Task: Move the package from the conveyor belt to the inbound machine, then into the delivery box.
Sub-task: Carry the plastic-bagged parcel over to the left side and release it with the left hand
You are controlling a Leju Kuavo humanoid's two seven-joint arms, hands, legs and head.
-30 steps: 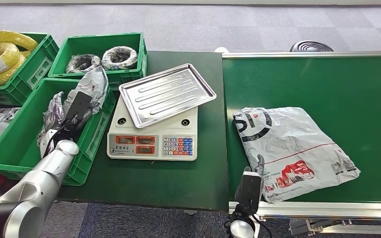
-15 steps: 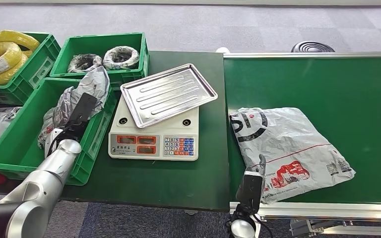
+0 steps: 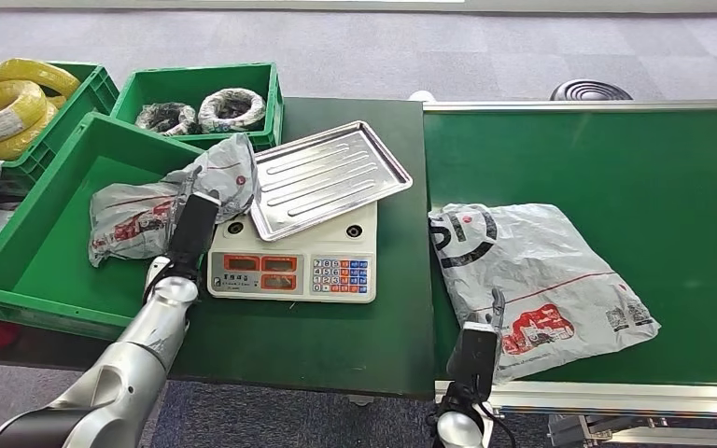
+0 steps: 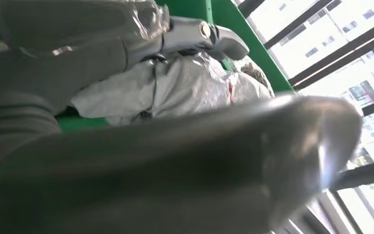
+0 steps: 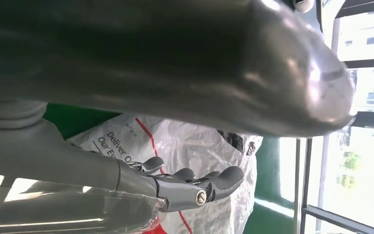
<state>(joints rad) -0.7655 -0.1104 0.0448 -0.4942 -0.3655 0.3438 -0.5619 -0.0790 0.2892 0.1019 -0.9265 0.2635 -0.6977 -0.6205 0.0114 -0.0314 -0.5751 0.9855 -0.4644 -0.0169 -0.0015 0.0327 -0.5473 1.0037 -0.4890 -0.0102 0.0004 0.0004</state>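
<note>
While my left hand (image 3: 193, 224) grips a grey package (image 3: 163, 201) over the green crate (image 3: 28, 271), my right hand (image 3: 475, 350) stays spread beside another package (image 3: 546, 280) on the conveyor belt (image 3: 616, 159).

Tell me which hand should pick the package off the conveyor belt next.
Probably the right hand: it sits open at the near edge of the package on the conveyor belt. The left hand holds another bag over the green bin.

Left hand (image 3: 194, 224) gripping (right hand (image 3: 478, 343) open)
</note>
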